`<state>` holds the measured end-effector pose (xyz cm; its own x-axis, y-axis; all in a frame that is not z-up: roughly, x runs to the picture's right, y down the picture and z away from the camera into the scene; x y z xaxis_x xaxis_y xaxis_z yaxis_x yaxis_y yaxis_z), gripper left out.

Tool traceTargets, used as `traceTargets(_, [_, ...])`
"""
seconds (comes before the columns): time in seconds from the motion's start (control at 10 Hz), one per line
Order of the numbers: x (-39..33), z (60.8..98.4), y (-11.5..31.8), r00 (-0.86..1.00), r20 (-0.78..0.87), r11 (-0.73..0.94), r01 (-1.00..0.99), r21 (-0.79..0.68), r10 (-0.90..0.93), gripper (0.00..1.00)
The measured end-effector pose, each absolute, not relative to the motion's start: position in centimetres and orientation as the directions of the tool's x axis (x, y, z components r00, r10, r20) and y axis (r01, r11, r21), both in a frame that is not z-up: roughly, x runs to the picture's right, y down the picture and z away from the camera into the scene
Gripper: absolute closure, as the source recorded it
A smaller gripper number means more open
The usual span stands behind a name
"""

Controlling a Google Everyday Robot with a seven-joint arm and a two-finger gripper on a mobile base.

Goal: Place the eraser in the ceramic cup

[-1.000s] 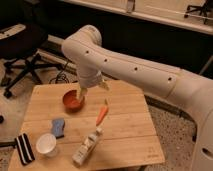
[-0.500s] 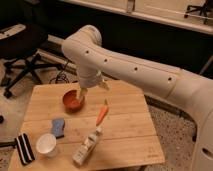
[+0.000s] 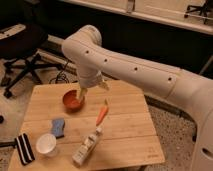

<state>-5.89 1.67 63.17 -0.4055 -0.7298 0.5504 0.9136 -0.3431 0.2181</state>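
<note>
Our gripper [image 3: 91, 90] hangs high above the table, fingers apart and empty — we judge the eraser [image 3: 24, 148], light and stiff beside the cup [image 3: 46, 144], best pinched across its narrow width.

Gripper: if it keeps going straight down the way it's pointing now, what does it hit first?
Probably the bottle. The open gripper points down at the bottle, so one finger would likely meet it first. Depth is unclear, so it may instead land on the bare table just beside the bottle.
</note>
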Motion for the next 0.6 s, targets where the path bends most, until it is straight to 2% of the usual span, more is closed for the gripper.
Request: traceTargets(0.6, [-7.3,62.7,1.1,-0.444,0.534,-0.376,0.896,0.238,-0.72,0.2])
